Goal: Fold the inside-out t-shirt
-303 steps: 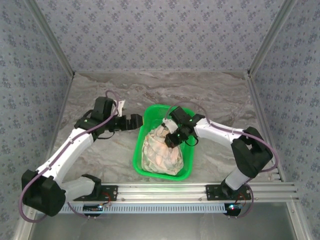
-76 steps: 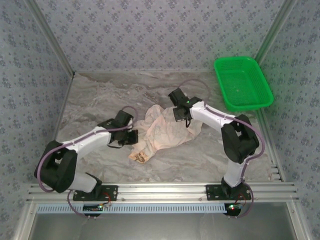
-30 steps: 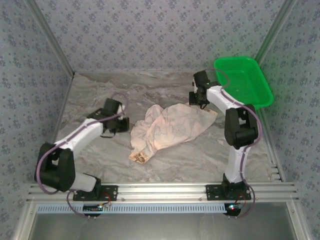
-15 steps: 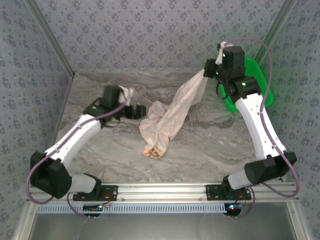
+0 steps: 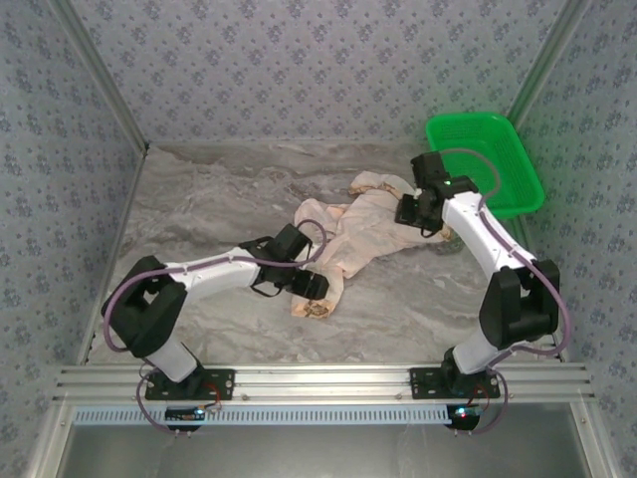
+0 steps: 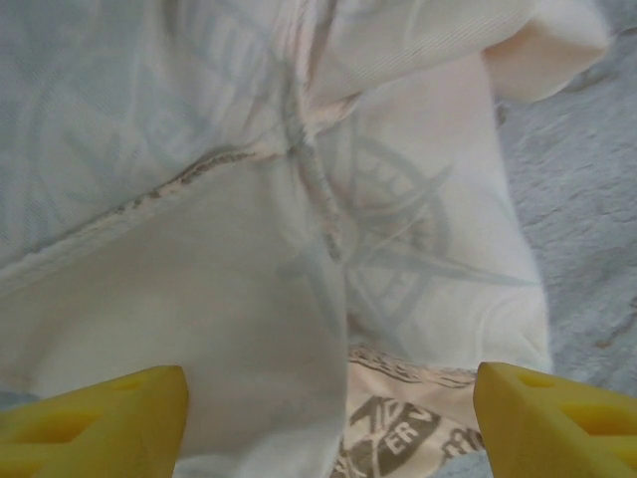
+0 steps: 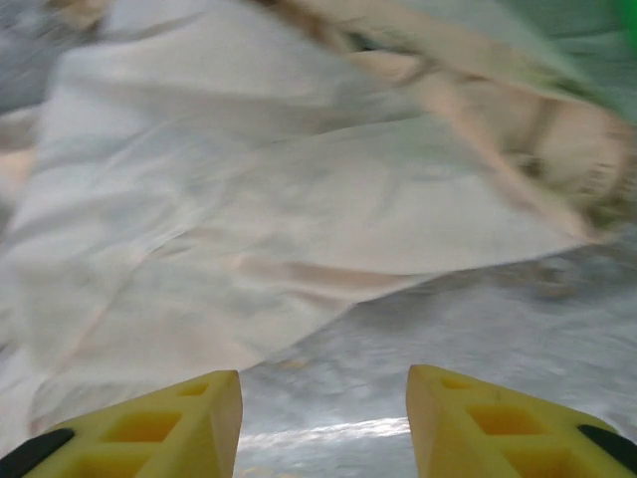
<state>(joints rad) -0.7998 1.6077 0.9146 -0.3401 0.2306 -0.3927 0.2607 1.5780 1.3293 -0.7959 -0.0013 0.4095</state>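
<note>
The inside-out t-shirt (image 5: 363, 234) lies crumpled on the marble table, its pale cream reverse side up, running from the middle toward the back right. A small printed patch (image 5: 311, 307) peeks out at its near end. My left gripper (image 5: 317, 286) hovers open over that near end. In the left wrist view its yellow fingers (image 6: 100, 418) stand wide apart above the cloth (image 6: 199, 149), near a seam. My right gripper (image 5: 410, 212) is open at the shirt's far right part. Bare table lies between its fingertips (image 7: 139, 428), and the shirt (image 7: 249, 199) lies just ahead.
A green plastic basket (image 5: 483, 164) sits at the back right corner, close behind the right arm. Patterned walls enclose the table on three sides. The metal rail (image 5: 318, 378) with the arm bases runs along the near edge.
The right gripper has opened and dropped the shirt it held high, then come down beside it. The left arm has swung right to the shirt's near end and begun to close its gripper.
</note>
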